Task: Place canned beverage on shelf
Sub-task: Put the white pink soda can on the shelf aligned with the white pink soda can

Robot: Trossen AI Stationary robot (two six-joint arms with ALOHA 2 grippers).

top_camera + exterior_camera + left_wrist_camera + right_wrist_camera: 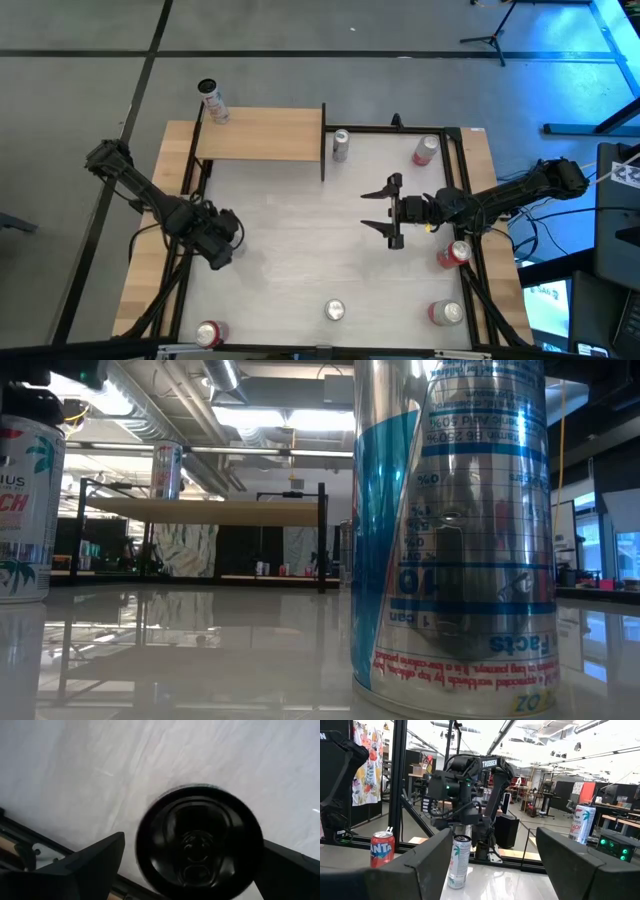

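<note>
The shelf (262, 134), a tan board on a black frame, stands at about 11 o'clock on the white table (300, 230), with one can (212, 101) upright on its far left corner. The low view shows the same board raised on legs with that can on top.

The left gripper (222, 245) sits at 9 o'clock, pointing down. From above it hides what is under it; the left wrist view shows a dark-topped can (200, 842) standing directly below, between the two fingers (95, 865), which are spread wide on either side of it and not touching it. The right wrist view shows that same can as a white one under the left gripper, with an orange soda can (382, 848) beside it.

The right gripper (388, 212) hovers at 3 o'clock, fingers well apart and holding nothing.

Other cans stand around the table's edges, and a silver one (341, 144) stands just right of the shelf.
</note>
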